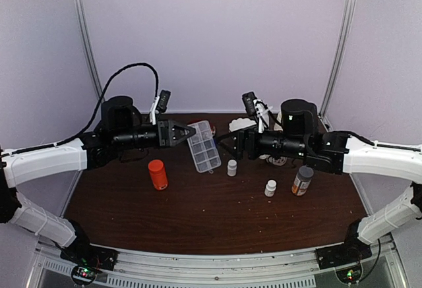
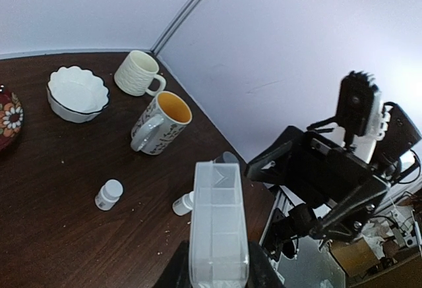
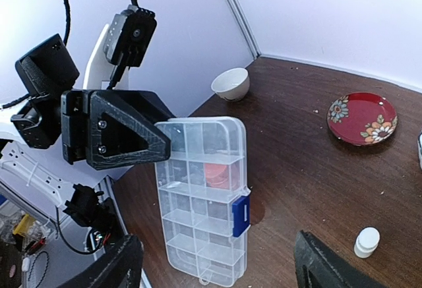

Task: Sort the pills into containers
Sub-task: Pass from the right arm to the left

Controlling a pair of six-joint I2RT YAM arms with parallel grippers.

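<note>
The flat, clear plastic pill box (image 3: 201, 169), lid down and fastened by its blue latch (image 3: 241, 211), hangs between the two arms over the far middle of the dark brown wooden worktop (image 1: 217, 222). The left fingers (image 3: 155, 144) are pinched on one long edge of it and carry it alone. It looks tilted and lifted off the surface, since the orange screw-capped bottle (image 1: 157, 174) shows through its cells from the right wrist view. The right fingers (image 3: 122, 265) are spread wide, one to each side of the box's near end, and have hold of nothing. No pills can be made out: any on the worktop or in the cells are too small to tell.

The risks come from that one-sided hold. A thin pinch on slick plastic may let the box swing or slide out when the right fingers press on the latch. If the latch springs while the box is tilted, the lid may drop open and anything inside could spill. The right arm also reaches over two small white bottles (image 1: 232, 167), which it could tip.
</note>
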